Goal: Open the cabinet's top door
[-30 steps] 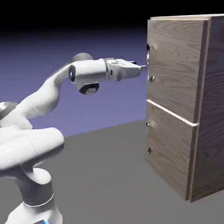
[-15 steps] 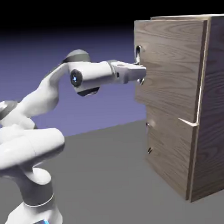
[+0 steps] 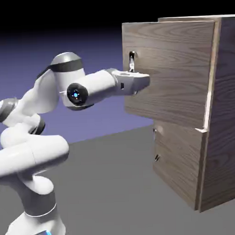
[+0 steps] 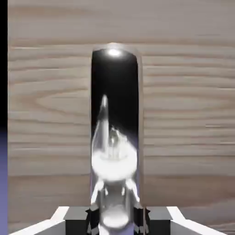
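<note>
Swung further out from the cabinet (image 3: 220, 110), the top door (image 3: 170, 69) is being held by the pincer (image 3: 139, 80), clamped on its metal handle (image 4: 114, 119).

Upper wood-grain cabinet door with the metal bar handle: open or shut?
Partly open. The upper wood-grain door stands swung out from the tall wood-grain cabinet, well proud of the lower panel; the gripper is shut on its metal bar handle.
</note>
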Robot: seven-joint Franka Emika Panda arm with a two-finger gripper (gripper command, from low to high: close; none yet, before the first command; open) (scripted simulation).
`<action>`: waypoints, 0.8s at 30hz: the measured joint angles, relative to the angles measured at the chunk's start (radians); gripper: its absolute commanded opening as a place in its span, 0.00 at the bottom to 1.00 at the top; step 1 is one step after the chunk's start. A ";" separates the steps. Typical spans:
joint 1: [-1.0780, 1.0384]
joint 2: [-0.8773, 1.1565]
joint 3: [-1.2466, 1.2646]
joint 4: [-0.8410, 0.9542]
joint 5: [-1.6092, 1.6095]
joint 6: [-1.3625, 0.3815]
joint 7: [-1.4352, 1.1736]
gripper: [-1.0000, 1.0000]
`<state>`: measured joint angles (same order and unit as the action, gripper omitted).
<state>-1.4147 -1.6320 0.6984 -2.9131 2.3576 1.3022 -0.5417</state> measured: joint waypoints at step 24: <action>-0.665 0.763 0.022 0.417 -0.709 -0.931 -0.732 0.00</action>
<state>-2.0792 -0.8690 0.7207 -2.4956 1.6483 0.3708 -1.2733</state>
